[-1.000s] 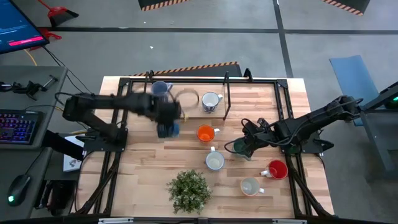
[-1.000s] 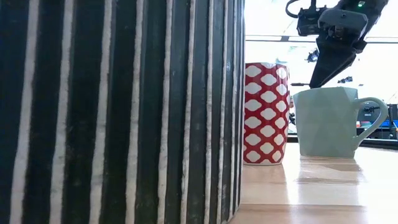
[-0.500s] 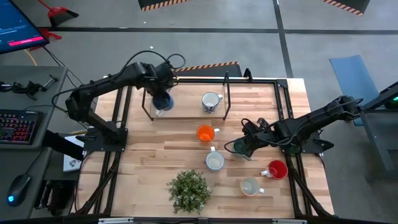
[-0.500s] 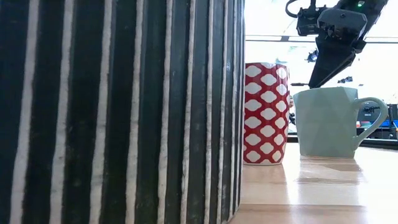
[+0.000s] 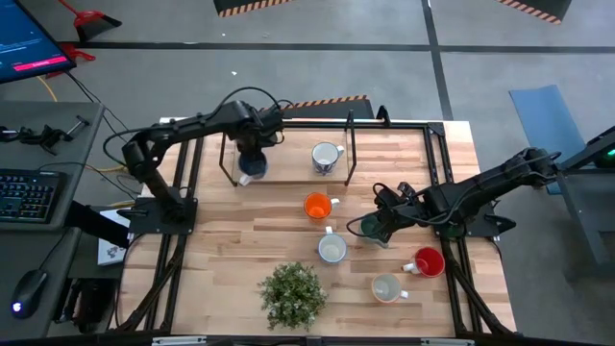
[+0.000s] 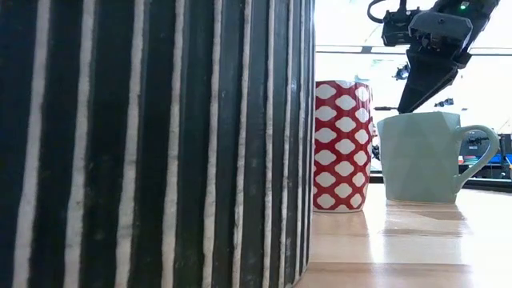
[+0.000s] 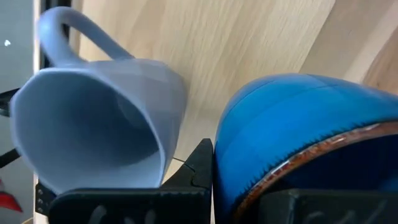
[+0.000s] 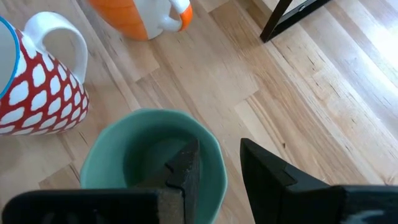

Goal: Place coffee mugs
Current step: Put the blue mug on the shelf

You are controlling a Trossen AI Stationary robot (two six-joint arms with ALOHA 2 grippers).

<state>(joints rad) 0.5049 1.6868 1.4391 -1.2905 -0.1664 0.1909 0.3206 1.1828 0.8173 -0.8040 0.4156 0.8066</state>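
wooden counter (image 5: 288, 240) under me; my left jaws (image 5: 252, 159) had swung the blue mug (image 5: 251, 161) back to the rack, clamped on it beside the grey-blue mug (image 7: 99, 118). right jaws (image 5: 377, 227) straddled the green mug (image 5: 370, 228) rim, waiting.

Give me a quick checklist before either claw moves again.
1. Left claw gripping the blue mug: ok.
2. Blue mug clear of the grey-blue mug: cannot tell; they are side by side with one finger between them.
3. Blue mug seated on the table: cannot tell.
4. Right claw straddling the green mug rim: ok, open.
5. Red mug and orange mug apart from the green mug: ok.
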